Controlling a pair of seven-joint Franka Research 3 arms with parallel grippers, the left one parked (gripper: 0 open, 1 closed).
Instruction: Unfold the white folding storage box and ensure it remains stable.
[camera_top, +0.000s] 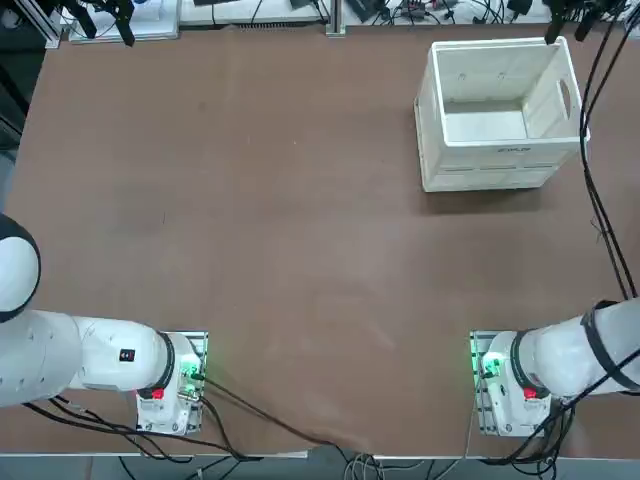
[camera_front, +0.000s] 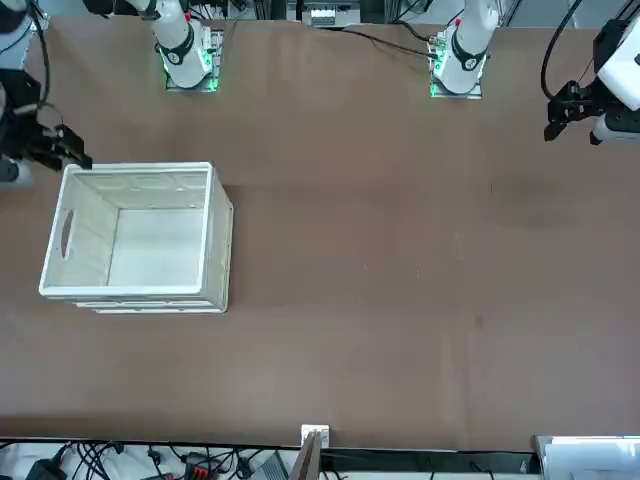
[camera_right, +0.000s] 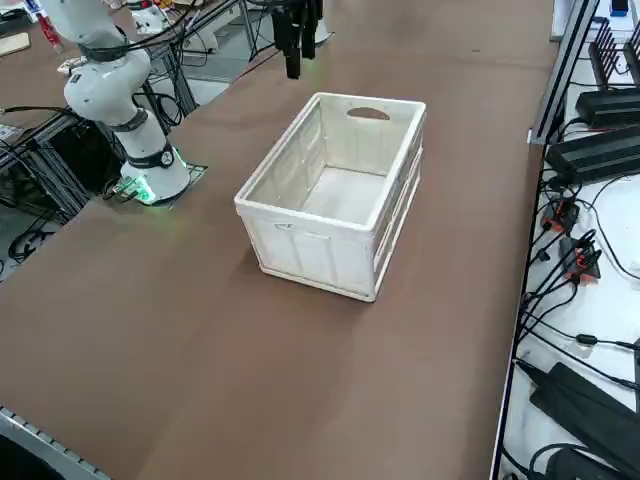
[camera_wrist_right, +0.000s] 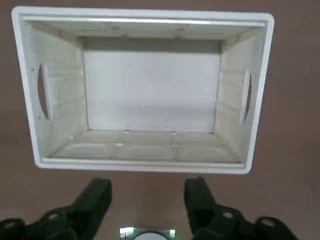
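Observation:
The white folding storage box (camera_top: 500, 100) stands unfolded as an upright crate near the table's far right corner. All its walls are up, the oval handle holes (camera_wrist_right: 42, 92) show in the short ends, and it holds nothing. It also shows in the front view (camera_front: 135, 235) and the right side view (camera_right: 335, 195). My right gripper (camera_wrist_right: 147, 197) hovers above the table just beside the box's rim, apart from it. Its black fingers (camera_wrist_right: 95, 200) stand wide open with nothing between them. The gripper also appears as a dark shape by the box's corner (camera_front: 72, 155) and beyond the box's handle end (camera_right: 293, 55).
My right arm's base (camera_top: 500, 380) sits at the near edge and its cables (camera_top: 600, 210) hang along the table's right side past the box. Off the table's edge beyond the box lie power bricks and wires (camera_right: 590, 150). Bare brown tabletop (camera_top: 280, 220) spreads to the box's left.

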